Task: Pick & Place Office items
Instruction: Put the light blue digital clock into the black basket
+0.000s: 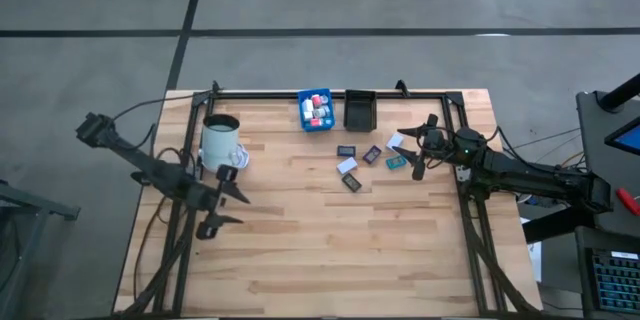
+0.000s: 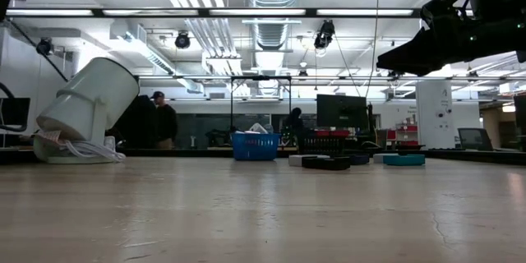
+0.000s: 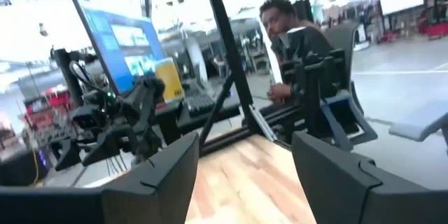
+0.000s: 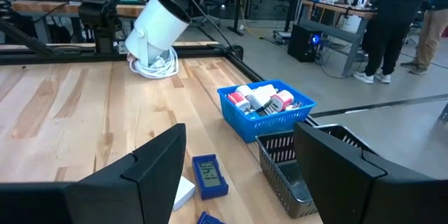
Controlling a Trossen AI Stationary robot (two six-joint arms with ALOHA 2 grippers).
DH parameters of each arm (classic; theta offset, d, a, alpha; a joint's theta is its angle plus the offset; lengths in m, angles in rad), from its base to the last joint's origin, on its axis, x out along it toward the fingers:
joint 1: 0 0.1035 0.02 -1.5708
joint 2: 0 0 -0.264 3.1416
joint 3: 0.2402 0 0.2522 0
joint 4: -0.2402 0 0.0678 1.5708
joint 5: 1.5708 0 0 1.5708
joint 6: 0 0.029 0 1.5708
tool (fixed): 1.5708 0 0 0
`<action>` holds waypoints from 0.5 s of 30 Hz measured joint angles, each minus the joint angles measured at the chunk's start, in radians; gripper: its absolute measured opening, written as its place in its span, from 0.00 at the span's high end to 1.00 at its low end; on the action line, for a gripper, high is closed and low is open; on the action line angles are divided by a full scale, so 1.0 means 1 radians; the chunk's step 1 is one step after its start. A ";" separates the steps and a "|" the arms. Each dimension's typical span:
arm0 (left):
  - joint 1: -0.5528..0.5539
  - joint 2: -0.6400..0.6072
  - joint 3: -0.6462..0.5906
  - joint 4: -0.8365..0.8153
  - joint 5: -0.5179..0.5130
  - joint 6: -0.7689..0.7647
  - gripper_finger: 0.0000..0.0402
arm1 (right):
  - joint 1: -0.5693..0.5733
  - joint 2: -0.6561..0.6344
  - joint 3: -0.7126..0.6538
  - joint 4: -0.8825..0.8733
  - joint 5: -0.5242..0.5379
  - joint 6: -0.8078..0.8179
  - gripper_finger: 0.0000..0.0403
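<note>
Wide open wood across the middle and near half of the surface (image 1: 330,250), nothing on it but grain. Crowding sits at twelve o'clock, where a blue bin (image 1: 317,109) full of small red and white pieces sits beside a black bin (image 1: 359,108) along the far edge. The right tool (image 1: 413,152) hangs at three o'clock, fingers spread and holding nothing, right beside the loose office items (image 1: 365,163), a scatter of flat rectangles just to its nine o'clock side. A blue card (image 4: 208,176) below it shows a pale label panel, its writing too small to read. The left tool (image 1: 228,197) moves at nine o'clock, fingers apart and empty, near the tilted white lamp (image 1: 221,141).
</note>
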 joint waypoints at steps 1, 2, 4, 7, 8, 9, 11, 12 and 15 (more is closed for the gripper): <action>0.000 -0.034 -0.028 0.005 0.003 0.011 0.42 | 0.000 0.000 0.000 0.000 0.000 0.000 0.36; 0.000 -0.069 -0.054 0.007 0.004 0.025 0.42 | 0.000 0.000 0.000 0.000 0.000 0.000 0.36; 0.000 -0.139 -0.100 0.022 0.018 0.046 0.42 | 0.000 0.000 0.000 0.000 0.000 0.000 0.36; 0.000 -0.232 -0.125 -0.028 0.041 0.070 0.42 | 0.000 0.000 0.000 0.000 0.000 0.000 0.36; 0.000 -0.258 -0.125 -0.062 0.045 0.070 0.42 | 0.000 0.000 0.000 0.000 0.000 0.000 0.36; 0.000 -0.279 -0.125 -0.088 0.047 0.071 0.42 | 0.000 0.000 0.000 0.000 0.000 0.000 0.36; 0.000 -0.321 -0.124 -0.142 0.048 0.071 0.42 | 0.000 0.000 0.000 0.000 0.000 0.000 0.36; 0.000 -0.341 -0.124 -0.167 0.048 0.075 0.42 | 0.000 0.000 0.000 0.000 0.000 0.000 0.36; 0.000 -0.401 -0.126 -0.242 0.048 0.090 0.42 | 0.000 0.000 0.000 0.000 0.000 0.000 0.36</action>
